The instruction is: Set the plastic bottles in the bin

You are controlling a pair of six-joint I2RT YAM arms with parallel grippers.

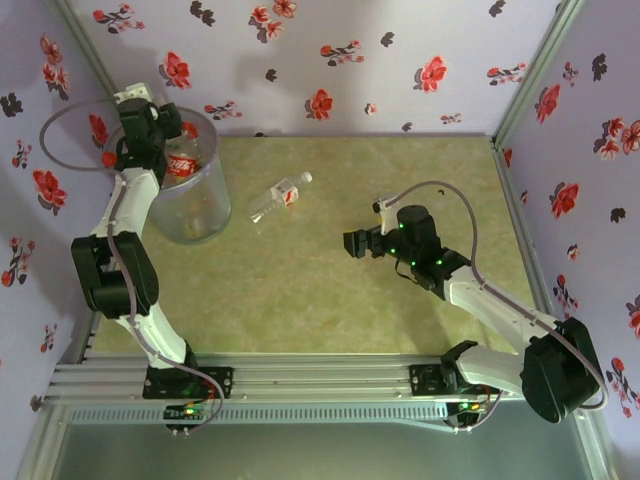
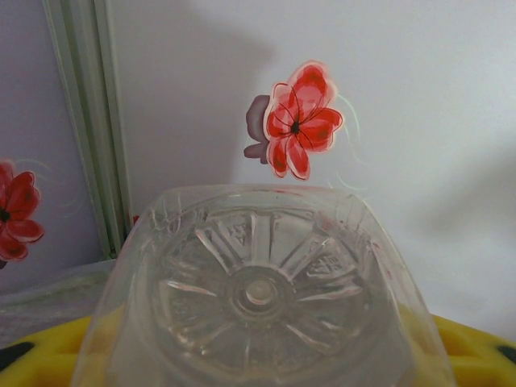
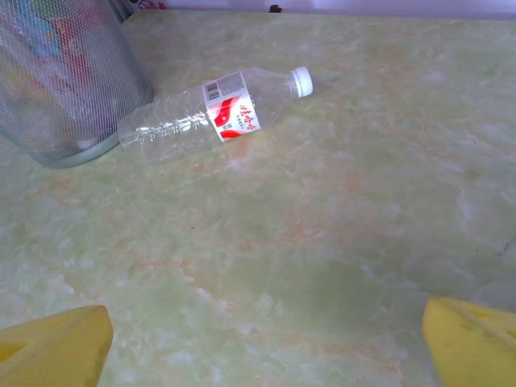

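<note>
Well, bottle point(image 1: 280, 197) on green marbled table point(image 1: 330, 290), flowered walls point(image 1: 350, 85)

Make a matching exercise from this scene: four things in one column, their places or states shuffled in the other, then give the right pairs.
Column one:
1. left gripper
2. right gripper
3. white-capped bottle
4. bin

Column two:
A. lies on its side on the table
B. open, above bare tabletop
C. stands at the table's far left
D. grips a clear bottle over the bin

Pairs: 1-D, 2-B, 3-A, 4-C
</note>
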